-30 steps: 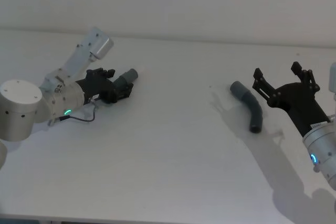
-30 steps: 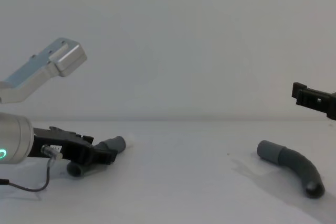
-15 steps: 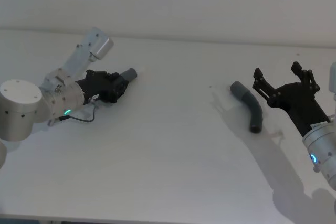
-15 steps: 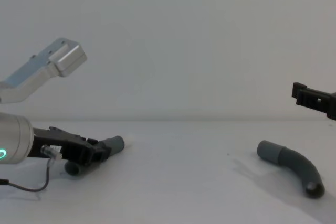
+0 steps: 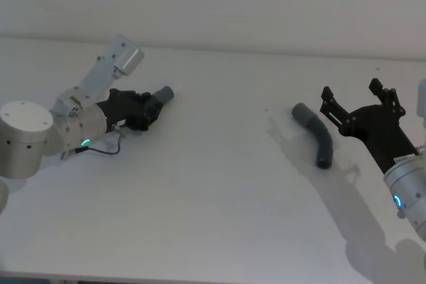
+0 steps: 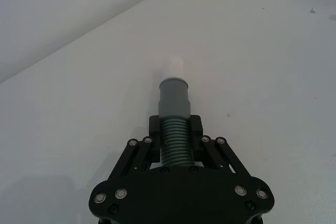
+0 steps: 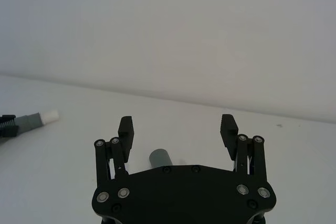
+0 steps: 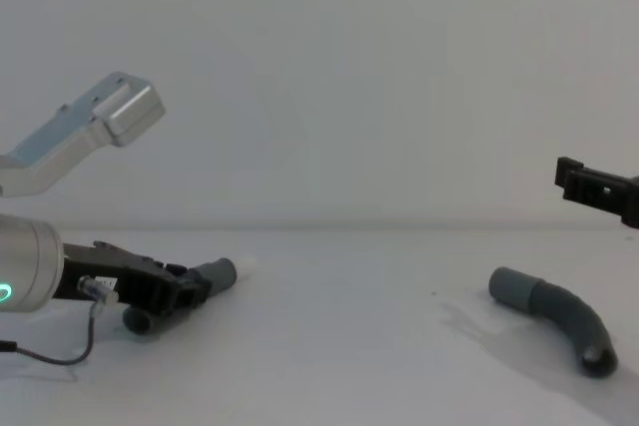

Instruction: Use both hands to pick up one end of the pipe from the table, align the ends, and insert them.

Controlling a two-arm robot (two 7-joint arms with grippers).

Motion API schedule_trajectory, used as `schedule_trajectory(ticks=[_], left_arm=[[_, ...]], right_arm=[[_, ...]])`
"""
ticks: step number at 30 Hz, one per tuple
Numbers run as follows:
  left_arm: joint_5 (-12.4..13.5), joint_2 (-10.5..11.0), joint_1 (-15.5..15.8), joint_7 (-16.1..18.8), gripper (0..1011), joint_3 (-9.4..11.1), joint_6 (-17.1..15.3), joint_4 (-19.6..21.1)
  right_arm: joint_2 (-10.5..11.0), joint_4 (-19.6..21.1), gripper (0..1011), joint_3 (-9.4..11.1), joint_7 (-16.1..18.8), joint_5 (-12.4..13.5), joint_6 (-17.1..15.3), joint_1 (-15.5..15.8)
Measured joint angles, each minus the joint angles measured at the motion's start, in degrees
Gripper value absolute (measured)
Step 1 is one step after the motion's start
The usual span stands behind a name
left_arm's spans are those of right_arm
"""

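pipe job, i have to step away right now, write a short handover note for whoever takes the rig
Left tool: shut on the ribbed part of the straight pipe piece, low at the left side of the table. The white-tipped end points away from the arm, toward the table's middle.
Right tool: open, hovering by the curved pipe piece, not touching it. That piece lies on the table's right side, with its plain end toward the middle.
Done: straight piece gripped.
Left: grip the curved piece, lift both, line up the white tip with the plain end, push them together.
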State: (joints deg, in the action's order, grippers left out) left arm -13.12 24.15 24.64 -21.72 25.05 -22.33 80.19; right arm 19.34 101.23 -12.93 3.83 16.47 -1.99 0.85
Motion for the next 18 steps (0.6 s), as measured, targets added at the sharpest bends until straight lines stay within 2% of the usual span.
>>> schedule_trajectory(ticks=[9, 13, 16, 17, 18], left_arm=[[0.0, 0.0, 0.0, 0.0, 318, 0.0, -0.05, 0.0], [0.0, 0.0, 0.0, 0.0, 318, 0.0, -0.05, 0.0], [0.0, 0.0, 0.0, 0.0, 318, 0.01, -0.05, 0.0], [-0.01, 0.0, 0.0, 0.0, 318, 0.0, -0.06, 0.0], [0.0, 0.0, 0.0, 0.0, 318, 0.0, -0.05, 0.0]], right_arm=[[0.83, 0.95, 1004, -0.14, 1.4, 0.36, -3.0, -0.14], [1.34, 1.54, 1004, -0.26, 2.25, 0.88, -5.66, -0.4], [1.75, 2.06, 1004, -0.45, 2.98, 1.41, -8.93, -0.9], [1.75, 2.06, 1004, -0.45, 2.98, 1.41, -8.93, -0.9], [1.83, 2.21, 1004, -0.53, 3.13, 1.62, -10.56, -1.18]])
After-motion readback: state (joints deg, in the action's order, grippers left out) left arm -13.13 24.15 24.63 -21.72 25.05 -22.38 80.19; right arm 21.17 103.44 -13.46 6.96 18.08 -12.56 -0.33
